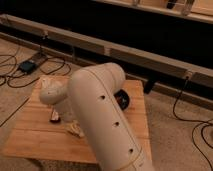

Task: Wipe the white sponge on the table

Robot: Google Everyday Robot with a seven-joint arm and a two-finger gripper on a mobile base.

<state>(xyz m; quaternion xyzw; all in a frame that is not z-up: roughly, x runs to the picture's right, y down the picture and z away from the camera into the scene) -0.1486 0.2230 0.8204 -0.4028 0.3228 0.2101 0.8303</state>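
Observation:
The table [35,137] is low, with a light-brown slatted wood top. My big white arm [100,115] reaches across its middle and hides much of it. The wrist [52,92] bends down over the left part of the table. The gripper [69,126] is below the wrist, low over the wood and mostly hidden by the arm. A small off-white lump, which seems to be the white sponge [76,131], shows at the gripper on the table top. I cannot tell whether the gripper holds it.
A small dark bar [54,119] lies on the table just left of the gripper. A dark bowl [123,100] peeks out behind the arm at the right. Cables and a black box [27,65] lie on the carpet at the left; a long dark shelf runs behind.

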